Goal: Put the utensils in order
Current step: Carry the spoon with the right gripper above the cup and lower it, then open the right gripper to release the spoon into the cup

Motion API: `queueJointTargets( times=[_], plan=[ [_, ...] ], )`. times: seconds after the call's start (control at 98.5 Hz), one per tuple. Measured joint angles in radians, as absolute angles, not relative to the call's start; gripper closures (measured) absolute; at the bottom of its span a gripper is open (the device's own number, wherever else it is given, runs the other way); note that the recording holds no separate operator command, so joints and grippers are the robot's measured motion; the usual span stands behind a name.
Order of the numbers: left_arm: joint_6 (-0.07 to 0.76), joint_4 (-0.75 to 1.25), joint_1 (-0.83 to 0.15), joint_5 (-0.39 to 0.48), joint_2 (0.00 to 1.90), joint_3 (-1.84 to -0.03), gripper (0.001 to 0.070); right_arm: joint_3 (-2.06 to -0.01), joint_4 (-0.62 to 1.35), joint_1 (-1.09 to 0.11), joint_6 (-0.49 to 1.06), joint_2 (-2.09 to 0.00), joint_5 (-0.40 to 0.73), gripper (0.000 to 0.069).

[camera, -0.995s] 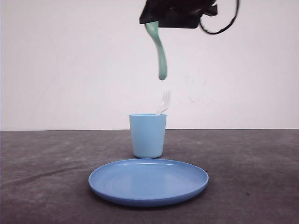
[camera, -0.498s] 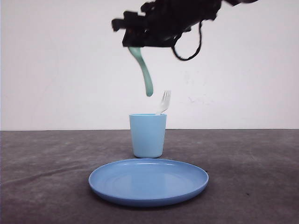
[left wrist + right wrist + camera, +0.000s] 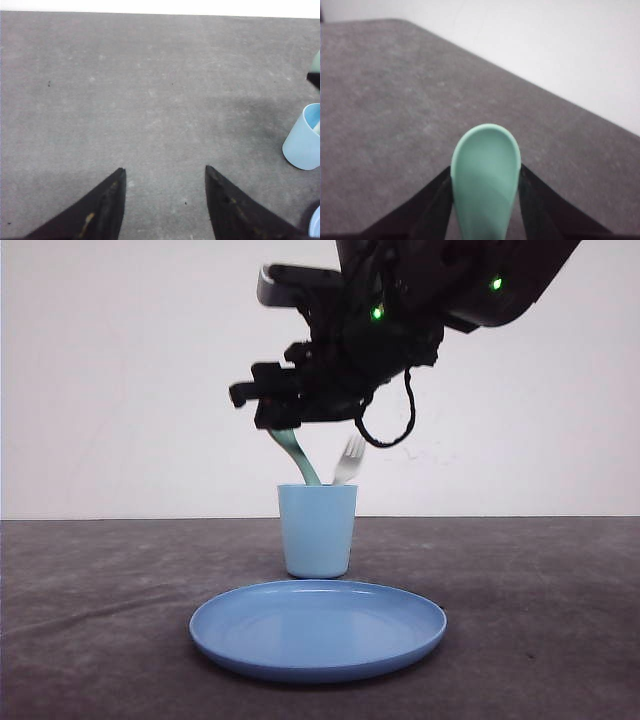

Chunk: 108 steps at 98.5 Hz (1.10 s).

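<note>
Your right gripper [image 3: 285, 425] clamps the spoon [image 3: 300, 462], handle dipping into the cup [image 3: 317, 530] beside the fork [image 3: 349, 460]; your left gripper [image 3: 165, 200] is spread, holding nothing.

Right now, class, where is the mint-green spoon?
In the front view, the spoon is gripped by the right tool, its lower end dipping into the blue cup beside the fork.

Right hand [image 3: 285, 425] clamped, angled downward; left hand [image 3: 165, 200] agape.
</note>
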<state>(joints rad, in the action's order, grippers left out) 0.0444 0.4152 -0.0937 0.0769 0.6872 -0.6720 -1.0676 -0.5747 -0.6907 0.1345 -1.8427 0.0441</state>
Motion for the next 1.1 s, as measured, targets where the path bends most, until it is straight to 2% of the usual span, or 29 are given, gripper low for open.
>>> queueJointTargets(
  times=[0.284,0.487,0.68,0.772,0.894,1.097],
  plan=[
    [0.044,0.415,-0.094,0.077,0.687,-0.672,0.0411,-1.068,-0.512,-0.686,0.134,-1.854,0.026,0.0465],
    [0.044,0.415,-0.094,0.077,0.687,-0.672,0.0411,-1.068,-0.497,-0.686,0.134,-1.854,0.026,0.0354],
    [0.044,0.415,-0.094,0.077,0.687,-0.672,0.0411,-1.068,-0.490,-0.686,0.134,-1.854,0.026,0.0318],
    [0.044,0.415,-0.094,0.077,0.687,-0.672,0.0411,-1.068,-0.470,-0.686,0.134,-1.846,0.027,0.0272],
    [0.044,0.415,-0.094,0.077,0.687,-0.672,0.0411,-1.068,-0.412,-0.686,0.134,-1.775,0.027,0.0239],
    [0.044,0.414,-0.094,0.077,0.687,-0.672,0.0411,-1.073,-0.257,-0.687,0.128,-1.580,0.030,0.0234]
  ],
)
